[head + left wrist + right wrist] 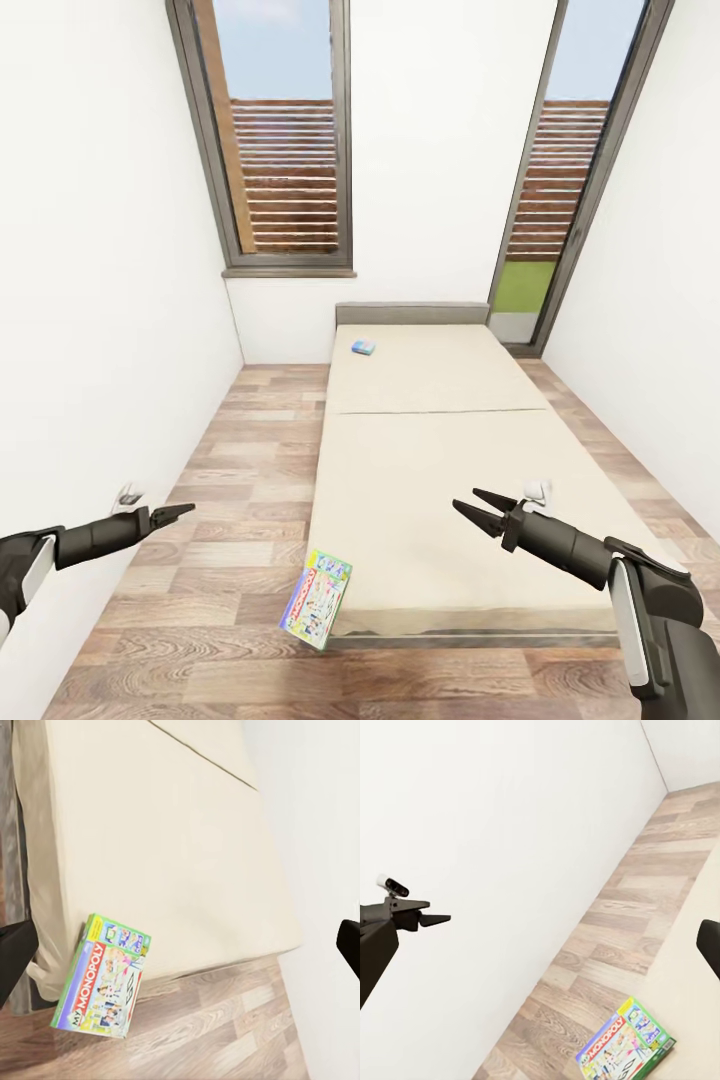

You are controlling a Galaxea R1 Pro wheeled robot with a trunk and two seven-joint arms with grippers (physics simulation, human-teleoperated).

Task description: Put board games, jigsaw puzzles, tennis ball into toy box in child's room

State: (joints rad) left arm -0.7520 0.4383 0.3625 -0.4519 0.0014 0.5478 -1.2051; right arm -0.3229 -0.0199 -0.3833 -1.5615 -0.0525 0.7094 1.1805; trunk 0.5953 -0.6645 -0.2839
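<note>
Against bed (440, 470) corner, tilted Monopoly box (316, 597).

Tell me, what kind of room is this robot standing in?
Most likely a bedroom, probably a child's. A low beige bed with a grey headboard sits under tall dark-framed windows on a wood-plank floor, and a green-edged My Monopoly game box leans at the bed's near corner.

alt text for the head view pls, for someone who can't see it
A low bed with a beige mattress runs toward two tall windows; a green-edged board game hangs tilted off its near left corner over the wood floor, and a small blue game lies near the headboard. Both open claws, the left claw and right claw, reach forward, holding nothing.
</note>
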